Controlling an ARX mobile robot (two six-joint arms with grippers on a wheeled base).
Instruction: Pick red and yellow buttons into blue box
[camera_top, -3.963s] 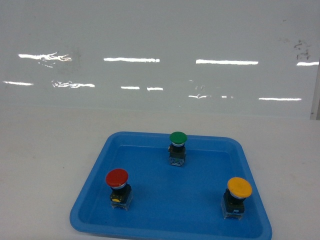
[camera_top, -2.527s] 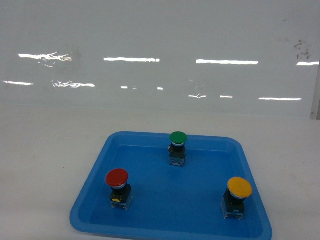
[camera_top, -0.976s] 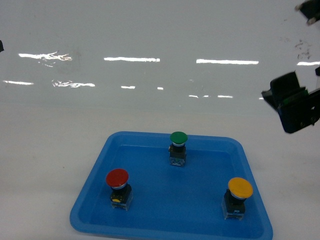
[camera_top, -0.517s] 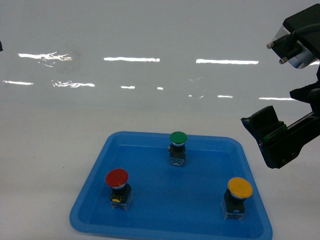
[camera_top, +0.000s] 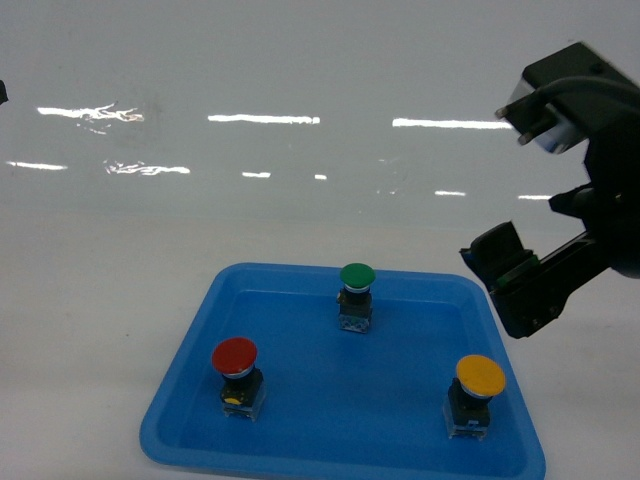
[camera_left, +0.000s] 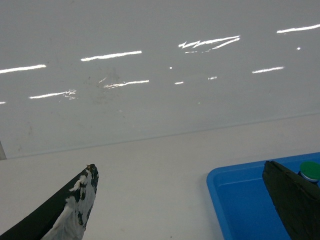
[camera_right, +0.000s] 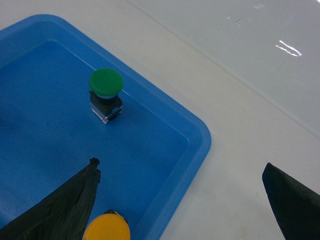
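Your right gripper (camera_right: 180, 200) is spread wide above the shallow blue plastic tray's (camera_top: 180, 350) right edge, holding nothing. The round yellow-capped button (camera_top: 480, 375) stands in the near right corner, the red-capped button (camera_top: 234, 356) near left. Your left gripper (camera_left: 185, 200) is wide apart and empty too.

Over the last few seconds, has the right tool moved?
Yes. The right tool, absent four seconds ago, entered from the right edge and has come down and leftward, now above the shallow blue plastic tray's far right corner, jaws open.

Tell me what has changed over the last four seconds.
The right claw came into the head view from the upper right and moved down-left toward the blue tray's right edge, open and empty. The red button, yellow button and green button stayed put.
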